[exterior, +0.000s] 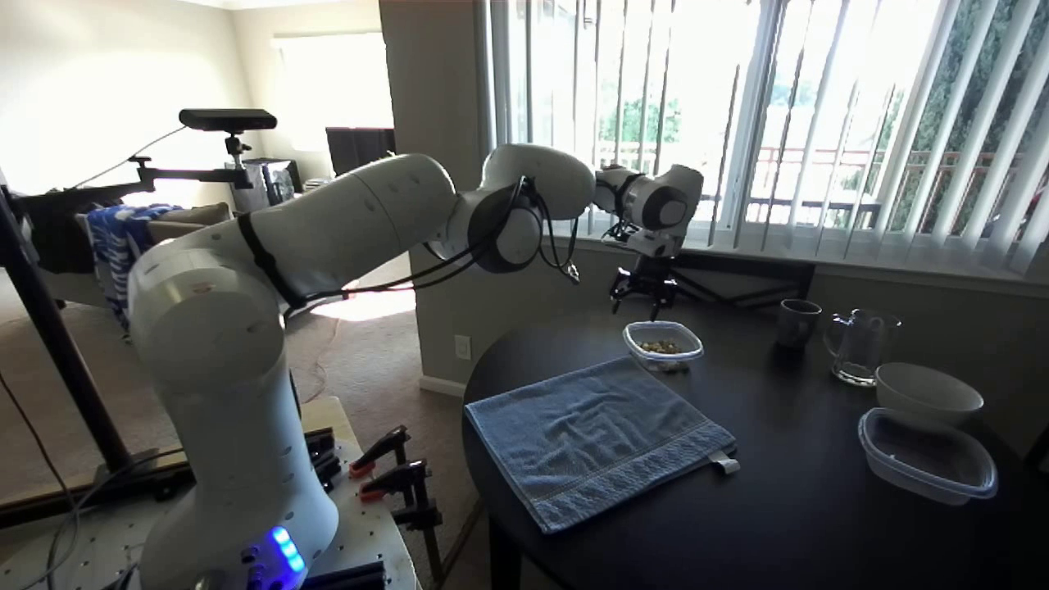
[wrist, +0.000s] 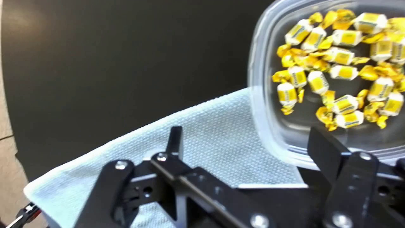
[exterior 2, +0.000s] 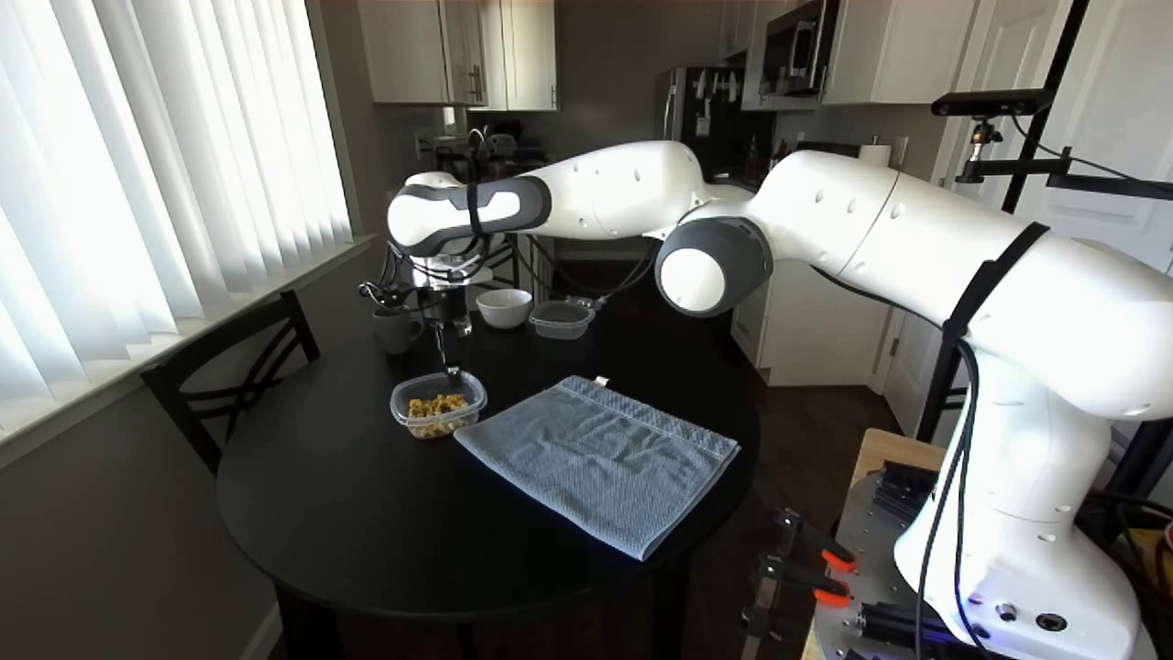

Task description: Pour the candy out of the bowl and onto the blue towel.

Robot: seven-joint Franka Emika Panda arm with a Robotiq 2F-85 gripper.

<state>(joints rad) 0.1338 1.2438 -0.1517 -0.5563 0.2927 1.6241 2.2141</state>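
Candy [wrist: 343,72] lies in the bowl [exterior: 665,332], at one o'clock from the towel [exterior: 592,434] in an exterior view.
The gripper [wrist: 244,134] hangs released near the bowl, its fingers [wrist: 175,140] apart; whether bowl and towel touch, I cannot quite tell.

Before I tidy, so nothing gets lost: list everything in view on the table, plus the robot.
Towel: one, blue, on table
Bowl: one, clear, by towel corner
Candy: over a dozen, yellow and white, in bowl
Tub: one, clear, beside round bowl
Round bowl: one, white, near glass mug
Glass mug: one, clear, near cup
Cup: one, grey, beside glass mug
Gripper: one, black, open near bowl
Arm: one, white, stretched over table
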